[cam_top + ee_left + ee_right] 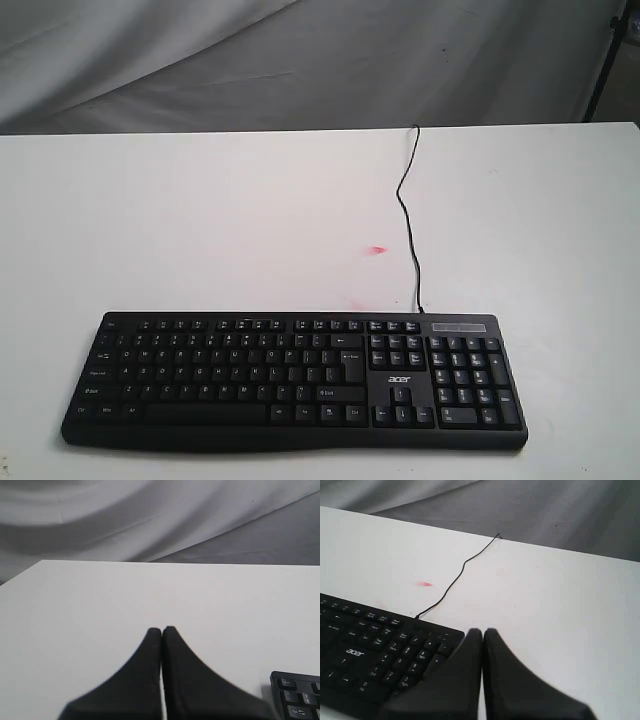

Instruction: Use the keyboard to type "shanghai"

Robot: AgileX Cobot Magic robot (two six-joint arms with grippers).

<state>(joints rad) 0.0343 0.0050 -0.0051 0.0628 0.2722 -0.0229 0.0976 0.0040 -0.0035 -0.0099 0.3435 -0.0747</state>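
The black keyboard lies flat near the front edge of the white table, with its number pad on the right and the white "acer" logo above the arrow keys. Neither arm shows in the exterior view. In the left wrist view my left gripper is shut and empty over bare table, with a corner of the keyboard off to one side. My right gripper is also shut and empty, beside the number pad end of the keyboard.
The keyboard's thin black cable runs from its back edge over the table's far edge. A small red mark stains the table near the cable. Grey cloth hangs behind the table.
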